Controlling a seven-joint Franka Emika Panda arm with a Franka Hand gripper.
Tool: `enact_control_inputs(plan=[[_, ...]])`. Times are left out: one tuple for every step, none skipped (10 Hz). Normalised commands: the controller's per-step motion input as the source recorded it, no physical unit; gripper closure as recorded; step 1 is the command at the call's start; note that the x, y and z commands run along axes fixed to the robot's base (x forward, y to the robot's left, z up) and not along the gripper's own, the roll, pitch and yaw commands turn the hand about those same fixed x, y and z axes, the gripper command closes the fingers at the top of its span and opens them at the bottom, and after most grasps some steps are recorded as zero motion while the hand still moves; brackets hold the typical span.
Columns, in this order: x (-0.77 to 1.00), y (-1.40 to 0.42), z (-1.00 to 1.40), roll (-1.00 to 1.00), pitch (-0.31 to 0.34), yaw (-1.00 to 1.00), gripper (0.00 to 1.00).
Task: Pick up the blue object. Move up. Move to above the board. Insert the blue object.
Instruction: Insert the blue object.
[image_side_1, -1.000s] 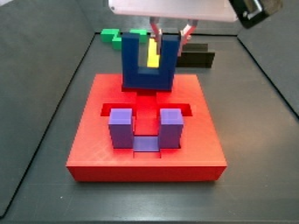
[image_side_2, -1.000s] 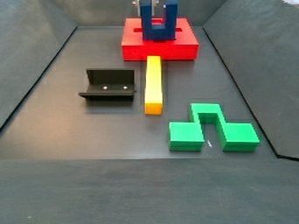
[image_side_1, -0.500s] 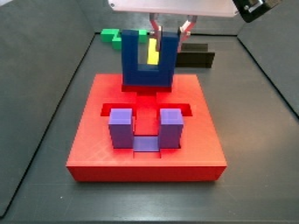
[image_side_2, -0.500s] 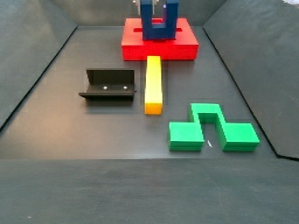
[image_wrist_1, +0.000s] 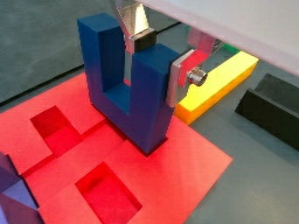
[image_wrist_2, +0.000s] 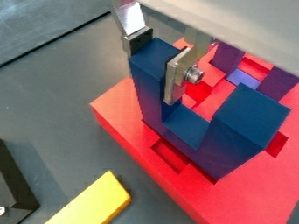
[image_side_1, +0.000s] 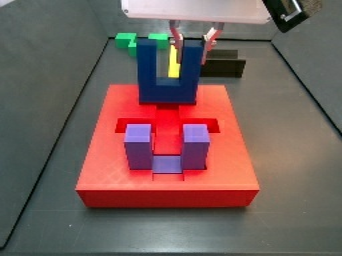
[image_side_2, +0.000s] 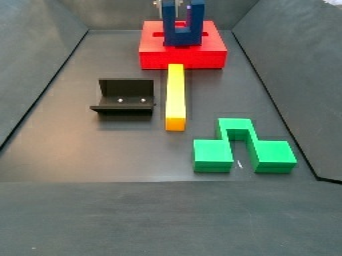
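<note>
The blue object (image_side_1: 170, 78) is a dark blue U-shaped block standing upright at the far part of the red board (image_side_1: 107, 172). My gripper (image_side_1: 187, 38) is shut on one of its prongs from above. In both wrist views the silver fingers (image_wrist_1: 181, 77) (image_wrist_2: 174, 77) press the prong's two sides, with the gripper (image_wrist_1: 158, 57) (image_wrist_2: 155, 59) centred on it. The block's base (image_wrist_1: 142, 122) is down at the board's top (image_wrist_1: 198, 166), over a recess (image_wrist_2: 170, 158). I cannot tell whether it is fully seated. Both also show in a side view, the blue object (image_side_2: 179, 25) on the board (image_side_2: 183, 55).
A lighter purple U-shaped block (image_side_1: 167, 147) sits in the board's near recess. A yellow bar (image_side_2: 175, 97), the dark fixture (image_side_2: 123, 98) and a green block (image_side_2: 243, 145) lie on the dark floor beyond the board. Sloped bin walls surround the floor.
</note>
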Motion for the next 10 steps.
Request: enact_control_inputs(plan=[[0.02,-0.04,-0.04,0.15,0.000,0.00,1.00],[0.09,0.00,-0.01,0.16,0.000,0.00,1.00],[0.10,0.00,0.00,0.16,0.000,0.00,1.00],[0.12,0.00,0.00,0.16,0.000,0.00,1.00],[0.14,0.00,0.00,0.15,0.000,0.00,1.00],[0.15,0.00,0.00,0.15,0.000,0.00,1.00],[0.11,0.00,-0.01,0.19,0.000,0.00,1.00],[0.06,0.00,-0.06,0.17,0.000,0.00,1.00],[0.00,0.00,-0.11,0.14,0.000,0.00,1.00],[-0.05,0.00,-0.14,0.10,0.000,0.00,1.00]])
